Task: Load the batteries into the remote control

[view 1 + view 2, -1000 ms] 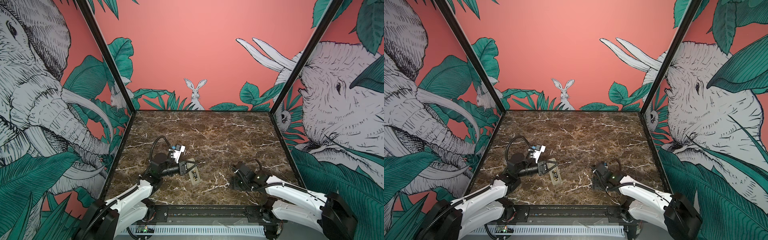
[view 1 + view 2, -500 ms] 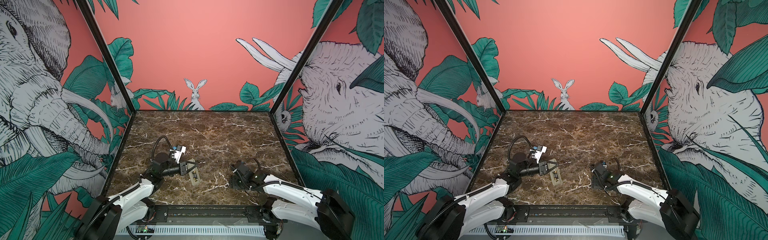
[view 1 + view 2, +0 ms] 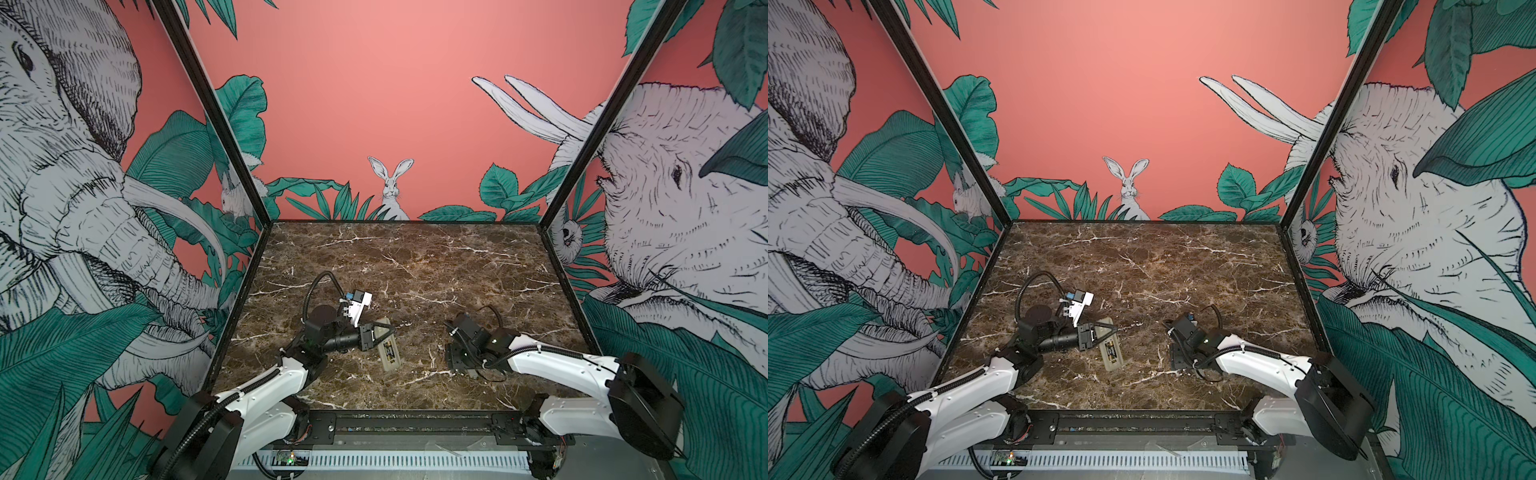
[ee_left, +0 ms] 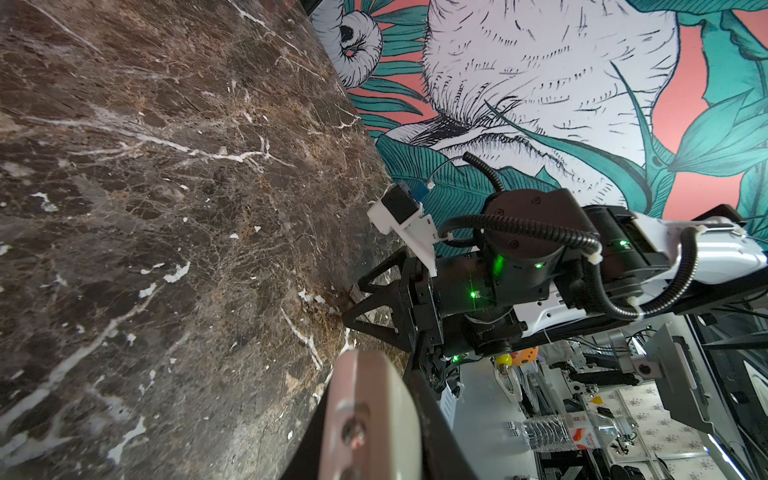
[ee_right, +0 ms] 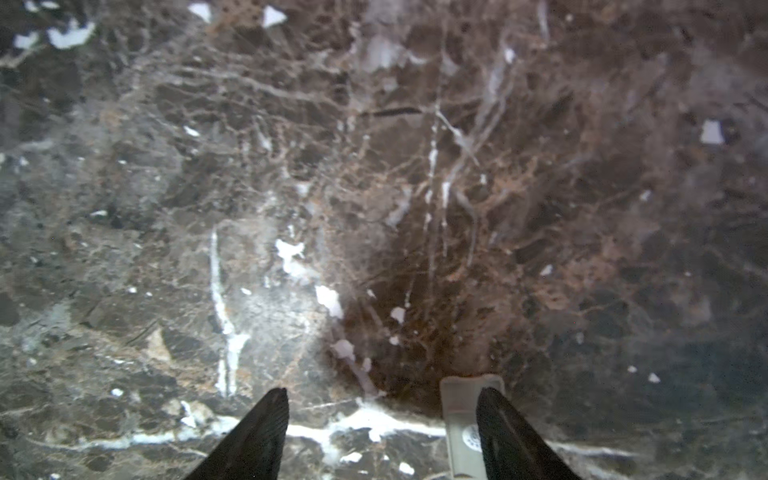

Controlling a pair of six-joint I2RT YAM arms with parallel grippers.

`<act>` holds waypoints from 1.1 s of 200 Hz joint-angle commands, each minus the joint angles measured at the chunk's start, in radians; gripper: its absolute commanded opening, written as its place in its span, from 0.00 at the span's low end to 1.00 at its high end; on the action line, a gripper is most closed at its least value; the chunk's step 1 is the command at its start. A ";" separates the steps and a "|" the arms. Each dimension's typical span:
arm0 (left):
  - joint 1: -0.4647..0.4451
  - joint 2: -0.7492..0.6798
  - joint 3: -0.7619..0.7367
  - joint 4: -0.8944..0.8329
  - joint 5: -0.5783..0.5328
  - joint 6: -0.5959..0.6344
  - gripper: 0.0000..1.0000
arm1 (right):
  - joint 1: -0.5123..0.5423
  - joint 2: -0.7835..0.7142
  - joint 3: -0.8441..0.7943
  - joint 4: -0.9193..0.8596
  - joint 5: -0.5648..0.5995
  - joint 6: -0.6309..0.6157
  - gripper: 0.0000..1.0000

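The remote control (image 3: 385, 347) (image 3: 1111, 352) is held back up above the marble, just left of the middle in both top views. Its open bay holds dark batteries (image 3: 389, 351) (image 3: 1111, 348) with yellow marks. My left gripper (image 3: 384, 329) (image 3: 1106, 328) is shut on the remote's far end. In the left wrist view that beige end (image 4: 374, 436) fills the space between the jaws of the left gripper (image 4: 370, 399). My right gripper (image 3: 455, 360) (image 3: 1177, 358) (image 5: 382, 392) points down at the table to the right, open. A small pale flat piece (image 5: 463, 419) lies against one finger.
Brown marble tabletop (image 3: 415, 266) enclosed by painted walls on the left, right and back. A black rail (image 3: 407, 419) runs along the front edge. The right arm (image 4: 519, 257) shows in the left wrist view, with its fingers (image 4: 374, 299) down on the marble.
The right arm has shifted very slightly. The left gripper and the remote have stayed where they were.
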 commanded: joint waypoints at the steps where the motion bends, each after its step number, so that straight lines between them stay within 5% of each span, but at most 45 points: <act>1: -0.002 -0.028 -0.003 0.020 0.001 0.017 0.00 | 0.023 0.017 0.048 -0.045 0.030 -0.022 0.72; 70: -0.002 -0.031 0.002 -0.036 -0.029 0.046 0.00 | 0.024 -0.080 0.106 -0.134 0.085 -0.014 0.72; 116: -0.002 -0.033 -0.007 -0.046 -0.048 0.044 0.00 | 0.024 -0.009 0.173 -0.162 0.071 -0.027 0.67; 220: -0.002 -0.056 -0.006 -0.080 -0.045 0.070 0.00 | 0.024 -0.114 0.009 -0.199 -0.014 0.031 0.54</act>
